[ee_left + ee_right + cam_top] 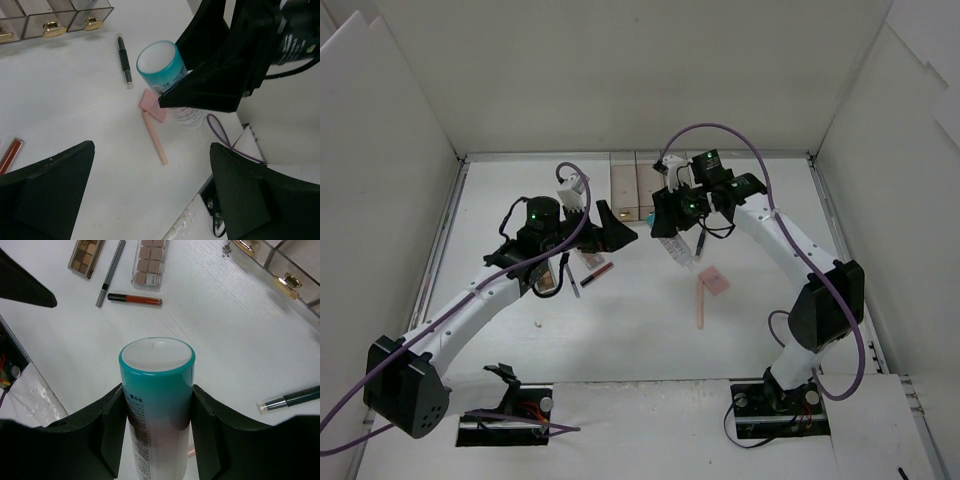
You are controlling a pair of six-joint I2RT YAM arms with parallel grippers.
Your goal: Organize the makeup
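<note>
Right jaws clamped on the white, teal-capped plastic bottle [156,375].
Long axis clearly tilted, near the clear drawer box [635,178]; left jaws apart, empty.

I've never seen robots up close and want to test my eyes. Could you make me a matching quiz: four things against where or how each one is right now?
Things:
1. bottle
2. pink stick
3. left pincer
4. red tube

States:
A. open, holding nothing
B. lying near the palettes
C. gripped by the right pincer
D. lying beside the pink pad

Pairs: 1-C, 2-D, 3-A, 4-B
</note>
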